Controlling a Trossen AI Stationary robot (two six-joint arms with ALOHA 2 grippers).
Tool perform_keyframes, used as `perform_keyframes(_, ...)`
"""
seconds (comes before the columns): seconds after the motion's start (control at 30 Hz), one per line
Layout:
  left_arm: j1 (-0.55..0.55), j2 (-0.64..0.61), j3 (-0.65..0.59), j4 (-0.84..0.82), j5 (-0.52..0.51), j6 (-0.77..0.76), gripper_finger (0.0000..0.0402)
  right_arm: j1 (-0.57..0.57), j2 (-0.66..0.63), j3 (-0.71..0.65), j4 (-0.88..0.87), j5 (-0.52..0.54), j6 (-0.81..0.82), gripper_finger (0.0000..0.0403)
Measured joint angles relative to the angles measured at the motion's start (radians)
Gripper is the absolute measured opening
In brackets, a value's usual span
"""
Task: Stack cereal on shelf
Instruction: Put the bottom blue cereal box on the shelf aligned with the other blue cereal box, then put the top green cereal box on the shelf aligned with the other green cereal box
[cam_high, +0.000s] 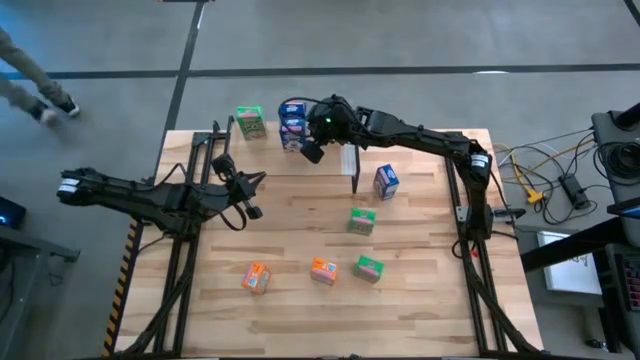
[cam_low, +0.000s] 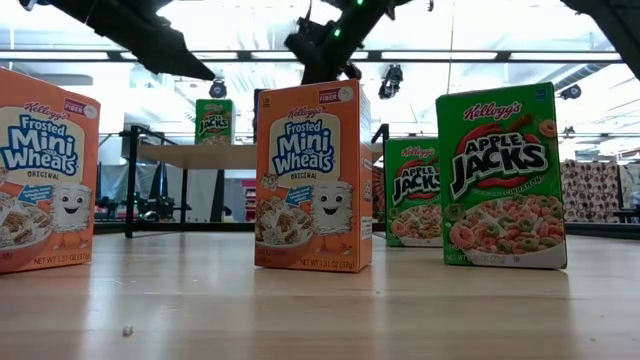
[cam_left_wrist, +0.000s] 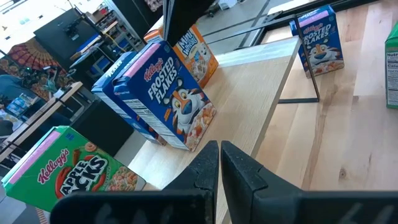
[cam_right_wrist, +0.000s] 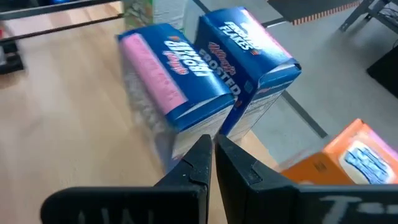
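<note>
Two grippers concern us, and both are pressed together with nothing between the fingers. Our right gripper hangs over the far end of the low light-wood shelf on thin black legs, its closed fingers just beside a pair of small blue Frosted Flakes boxes that stand touching each other on that board. An orange Mini-Wheats box sits just to the right of the blue pair, and a green Apple Jacks box stands further along the same board, so we judge four boxes shelved. Our left gripper waits above the far-left part of the tabletop, fingers shut, pointed toward the shelf. Five boxes are left on the big wooden table: a third blue box near the shelf's black leg, a green box at mid-table, and a front row of two orange boxes with another green one beside them. We reckon the job a little under half done. For room, the shelved boxes crowd the board's far end, near its edge, and the right fingers are close enough to nudge the blue pair on lifting away. The loose boxes stand well apart from one another, with bare wood around each, so either arm should reach them freely; only the blue one near the shelf leg looks cramped.
</note>
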Motion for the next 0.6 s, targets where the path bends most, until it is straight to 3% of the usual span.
perform_keyframes(0.3, 0.0, 0.0, 0.0, 0.003, 0.0, 0.0, 0.0001, 0.095, -0.058, 0.002, -0.187, -0.01, 0.045, 0.0013)
perform_keyframes(0.6, -0.001, 0.0, 0.0, 0.007, 0.0, 0.0, 0.0001, 0.17, -0.066, -0.009, -0.538, -0.277, 0.243, 0.0013)
